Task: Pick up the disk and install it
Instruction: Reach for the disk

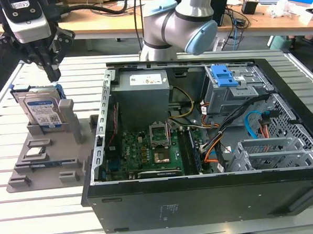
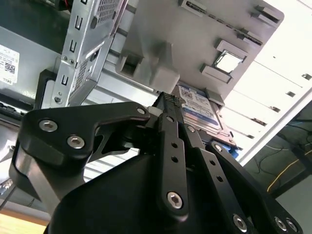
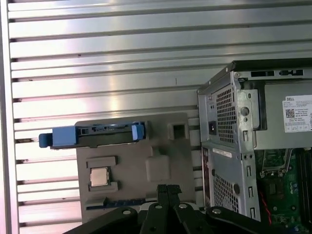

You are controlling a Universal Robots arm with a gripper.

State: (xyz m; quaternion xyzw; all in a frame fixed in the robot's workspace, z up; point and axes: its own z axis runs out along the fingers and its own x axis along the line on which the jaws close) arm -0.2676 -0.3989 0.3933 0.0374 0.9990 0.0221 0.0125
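The disk (image 1: 40, 110) is a silver hard drive with a blue-and-white label and blue side rails. It stands on edge in a grey holder (image 1: 54, 164) at the exterior view's left. From above, the first wrist view shows the disk (image 3: 92, 135) edge-on. My gripper (image 1: 53, 76) hangs just above the disk's top edge, near its end toward the computer case, apart from it. The black fingers (image 3: 168, 187) lie together with nothing between them. In the second wrist view the gripper (image 2: 168, 100) points toward the disk (image 2: 200, 114).
An open computer case (image 1: 103, 151) lies at the exterior view's right of the holder, with a grey power-supply box (image 1: 142, 94), a blue-latched drive cage (image 1: 225, 82), a motherboard (image 1: 147, 149) and loose cables. The holder also carries a processor chip (image 3: 99, 176). All rests on a slatted metal table (image 1: 46, 217).
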